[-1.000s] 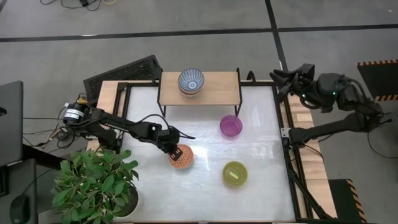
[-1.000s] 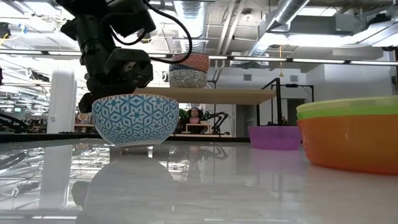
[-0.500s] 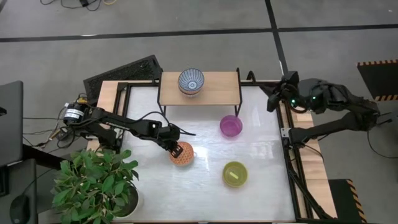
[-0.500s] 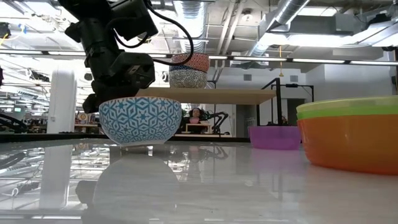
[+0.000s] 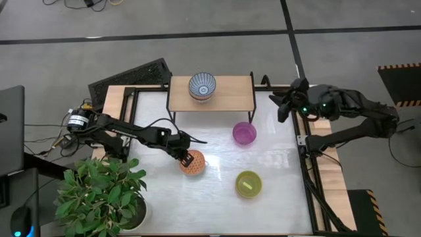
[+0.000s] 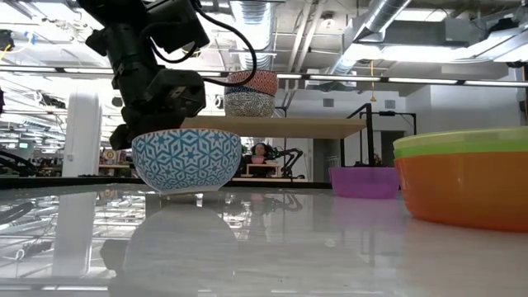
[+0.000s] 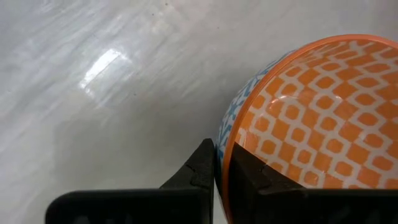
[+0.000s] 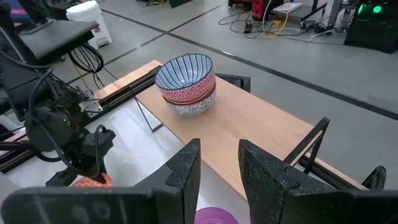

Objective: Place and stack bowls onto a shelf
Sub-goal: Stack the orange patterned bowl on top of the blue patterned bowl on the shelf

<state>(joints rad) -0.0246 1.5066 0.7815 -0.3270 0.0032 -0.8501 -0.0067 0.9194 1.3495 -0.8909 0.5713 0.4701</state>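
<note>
An orange patterned bowl [image 5: 193,164], blue on the outside [image 6: 186,159], sits left of the table's middle, and my left gripper [image 5: 185,158] is shut on its rim. On the shelf [image 5: 230,97] at the far edge stands a stack of three bowls [image 8: 185,82] with the blue-grey one [image 5: 202,86] on top. A purple bowl [image 5: 244,133] and an olive-yellow bowl [image 5: 248,184] rest on their bases on the table. My right gripper [image 8: 219,144] hangs open above the table's far right corner [image 5: 276,103], pointing toward the shelf. My left gripper pinches the orange bowl's rim [image 7: 231,134] on the bowl's left side. One finger [image 7: 249,177] is inside and the other [image 7: 200,171] is on the blue outer wall. The fingers slant down from the table's left. The bowl stands nearly upright; whether its foot [image 6: 183,190] touches the table I cannot tell.
A potted plant [image 5: 102,194] stands at the near left corner, close to my left arm. A black ribbed mat [image 5: 131,74] lies at the far left. The shelf's thin black legs [image 5: 252,112] stand near the purple bowl. Bare tabletop [image 5: 283,164] lies to the right.
My right gripper has come from beyond the table's right edge toward the shelf, sinking a little and tipping downward, still open. The orange bowl has shifted slightly toward the table's right in my left gripper.
</note>
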